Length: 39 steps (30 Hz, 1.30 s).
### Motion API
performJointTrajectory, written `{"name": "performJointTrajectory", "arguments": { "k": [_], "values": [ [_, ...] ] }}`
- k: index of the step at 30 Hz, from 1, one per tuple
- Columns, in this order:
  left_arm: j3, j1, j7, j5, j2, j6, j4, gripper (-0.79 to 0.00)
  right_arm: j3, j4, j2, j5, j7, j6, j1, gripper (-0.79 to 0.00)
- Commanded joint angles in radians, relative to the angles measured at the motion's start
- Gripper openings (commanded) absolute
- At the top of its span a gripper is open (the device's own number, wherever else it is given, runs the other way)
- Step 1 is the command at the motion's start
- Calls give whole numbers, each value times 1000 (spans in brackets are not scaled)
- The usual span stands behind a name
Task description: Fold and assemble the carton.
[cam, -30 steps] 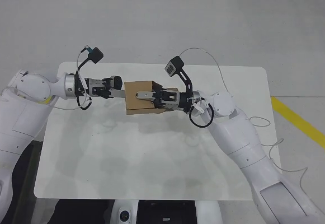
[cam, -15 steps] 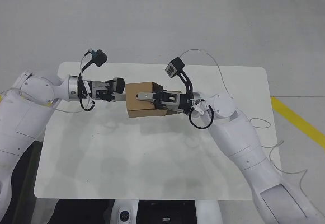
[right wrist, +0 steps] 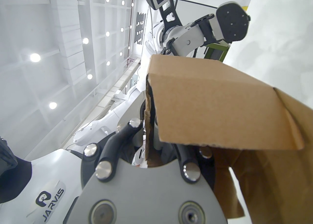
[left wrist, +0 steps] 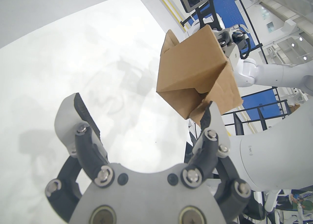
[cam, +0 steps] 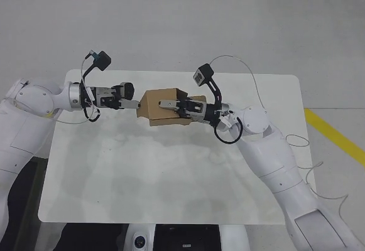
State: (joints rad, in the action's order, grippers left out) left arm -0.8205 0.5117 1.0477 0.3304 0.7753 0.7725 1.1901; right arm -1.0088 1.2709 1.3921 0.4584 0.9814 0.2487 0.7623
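Note:
A brown carton (cam: 160, 114) hangs above the far middle of the white table (cam: 169, 182), partly folded into a box. My right gripper (cam: 171, 105) is shut on the carton's wall, one finger lying across its top face. In the right wrist view the carton (right wrist: 215, 105) sits close, its edge running down between the finger links. My left gripper (cam: 134, 103) is at the carton's left end. In the left wrist view it (left wrist: 144, 112) stands open, one fingertip (left wrist: 210, 114) at the carton's (left wrist: 195, 73) lower flap, the other fingertip (left wrist: 80, 110) clear of the carton.
The table's near half and both sides lie bare. Grey floor surrounds it, with a yellow line (cam: 342, 144) to the right. The left arm's camera mount (cam: 100, 59) and the right arm's camera mount (cam: 202, 75) stick up near the carton.
The right arm has carried the carton a little to the right and tilted it. The left gripper was already at the carton's left end and stays there.

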Motion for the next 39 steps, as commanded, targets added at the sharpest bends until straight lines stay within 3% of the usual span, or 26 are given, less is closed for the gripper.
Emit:
{"name": "performJointTrajectory", "arguments": {
  "k": [1, 39],
  "values": [
    [-4, 2, -7, -1, -1, 6, 1, 0, 0, 1, 0, -5, -6, -2, 1, -785],
    [27, 15, -15, 38, -21, 15, 63, 0, 76, -43, 40, 121, 33, 38, -33, -785]
  ]
}}
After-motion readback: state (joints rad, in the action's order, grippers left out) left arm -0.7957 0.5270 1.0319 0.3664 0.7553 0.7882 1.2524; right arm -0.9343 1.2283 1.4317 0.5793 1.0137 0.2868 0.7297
